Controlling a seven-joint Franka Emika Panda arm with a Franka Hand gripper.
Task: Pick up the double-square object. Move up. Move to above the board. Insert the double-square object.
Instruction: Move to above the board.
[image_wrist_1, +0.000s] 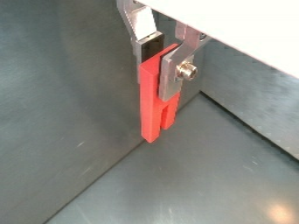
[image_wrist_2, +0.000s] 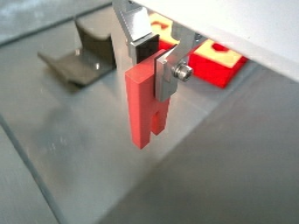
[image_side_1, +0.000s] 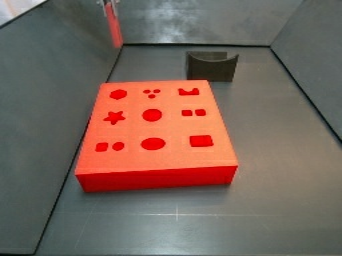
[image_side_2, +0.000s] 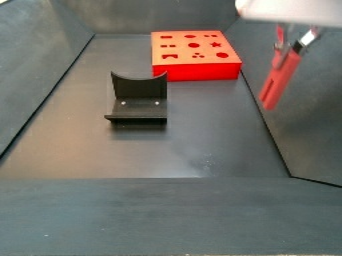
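With my claw (image_side_2: 283, 48) clamped on the double-square object (image_side_2: 275, 76) at the frame's right edge, I'd keep it plumb while carrying it toward the board (image_side_2: 195, 53) at upper centre.

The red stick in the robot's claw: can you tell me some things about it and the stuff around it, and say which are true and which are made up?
1. The end effector is holding the double-square object. True.
2. The double-square object is already pushed into the board. False: in a side view it hangs in the air, away from the board.
3. The board has a star-shaped recess. True.
4. The fixture sits on top of the board. False: it stands on the floor, apart from the board.
5. The double-square object hangs with its long side pointing down. True: in both wrist views it reaches down below the fingers.
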